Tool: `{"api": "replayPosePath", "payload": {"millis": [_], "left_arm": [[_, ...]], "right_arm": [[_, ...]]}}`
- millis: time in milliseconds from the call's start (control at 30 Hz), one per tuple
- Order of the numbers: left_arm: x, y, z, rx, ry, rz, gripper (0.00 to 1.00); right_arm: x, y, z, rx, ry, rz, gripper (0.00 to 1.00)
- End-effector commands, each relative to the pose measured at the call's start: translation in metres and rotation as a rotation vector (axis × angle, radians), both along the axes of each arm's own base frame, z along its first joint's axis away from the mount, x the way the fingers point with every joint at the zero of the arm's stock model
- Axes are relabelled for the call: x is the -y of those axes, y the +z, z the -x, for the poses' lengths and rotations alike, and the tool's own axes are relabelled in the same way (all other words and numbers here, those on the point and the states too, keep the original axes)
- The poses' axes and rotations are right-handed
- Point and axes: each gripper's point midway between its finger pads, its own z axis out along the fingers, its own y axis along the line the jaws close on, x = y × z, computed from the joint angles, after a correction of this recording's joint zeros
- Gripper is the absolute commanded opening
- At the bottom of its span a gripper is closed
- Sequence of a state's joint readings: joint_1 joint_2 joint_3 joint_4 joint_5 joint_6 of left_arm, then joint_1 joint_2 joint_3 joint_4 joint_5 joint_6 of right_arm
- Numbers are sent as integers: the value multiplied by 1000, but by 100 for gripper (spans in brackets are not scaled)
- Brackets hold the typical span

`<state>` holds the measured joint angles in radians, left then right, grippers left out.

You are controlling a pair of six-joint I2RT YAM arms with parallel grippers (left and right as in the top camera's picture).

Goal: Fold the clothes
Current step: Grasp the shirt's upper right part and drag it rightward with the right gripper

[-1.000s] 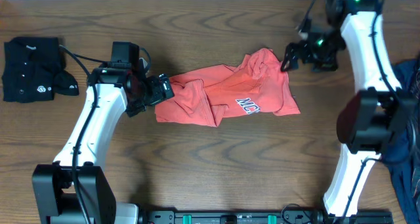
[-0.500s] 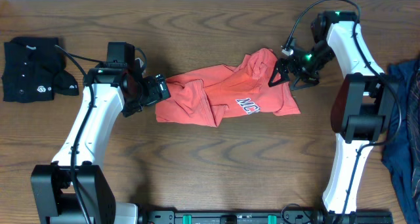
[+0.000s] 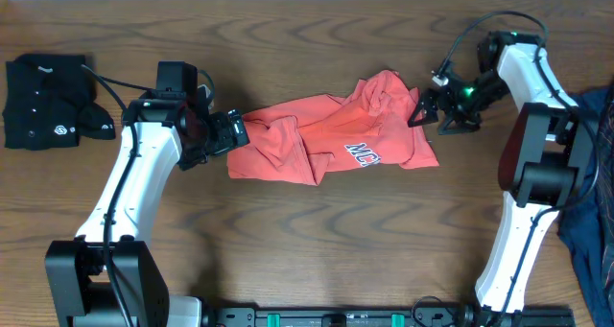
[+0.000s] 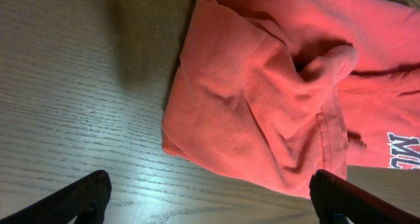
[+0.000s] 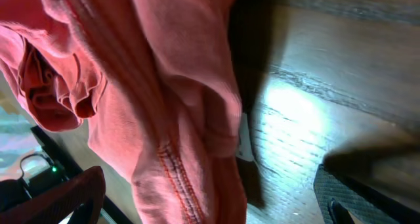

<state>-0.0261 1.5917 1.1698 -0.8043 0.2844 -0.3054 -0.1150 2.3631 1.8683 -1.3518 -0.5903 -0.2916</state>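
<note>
A coral-red T-shirt (image 3: 326, 135) with white-and-navy lettering lies crumpled in the middle of the wooden table. My left gripper (image 3: 233, 128) is open at the shirt's left edge; the left wrist view shows the shirt's folded edge (image 4: 262, 112) just ahead of the open jaws (image 4: 210, 201). My right gripper (image 3: 422, 111) is open at the shirt's right edge, and the shirt's hem (image 5: 170, 145) lies between its fingers (image 5: 216, 198) in the right wrist view. A black shirt (image 3: 43, 99) lies folded at the far left. A dark blue garment (image 3: 590, 183) hangs at the right edge.
Bare wood table (image 3: 317, 241) lies in front of the shirt. The right arm's base (image 3: 537, 174) stands beside the dark blue garment. A black rail (image 3: 336, 317) runs along the front edge.
My right arm came down from above toward the shirt's right edge, then drew slightly right. The left arm and the shirt stay almost still.
</note>
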Motion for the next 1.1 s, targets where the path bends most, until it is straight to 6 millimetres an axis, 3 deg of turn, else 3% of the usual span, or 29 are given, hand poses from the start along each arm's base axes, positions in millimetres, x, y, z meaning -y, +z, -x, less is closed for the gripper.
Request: {"api": "replayPosePath", "payload": {"millis": [0, 400, 533, 567, 667, 733, 900, 1067], "left_arm": [[-3, -2, 0, -3, -12, -14, 98], [-3, -3, 7, -34, -12, -14, 98], [-4, -4, 9, -42, -12, -15, 98], [-4, -4, 9, -43, -12, -15, 98], [-4, -4, 10, -43, -12, -15, 98], [-4, -4, 10, -45, -12, -15, 98], [-3, -4, 10, -47, -12, -14, 98], [-4, -5, 15, -64, -12, -14, 98]], "right_arm": [[-15, -4, 0, -5, -4, -56, 99], [-81, -26, -6, 60, 25, -154, 99], [-93, -35, -1, 61, 39, -153, 99], [-94, -36, -1, 64, 42, -153, 93], [-95, -37, -3, 68, 34, -150, 34], [-94, -38, -5, 66, 21, -148, 3], [-87, -38, -10, 72, -6, -142, 1], [-58, -39, -17, 65, -82, -130, 1]]}}
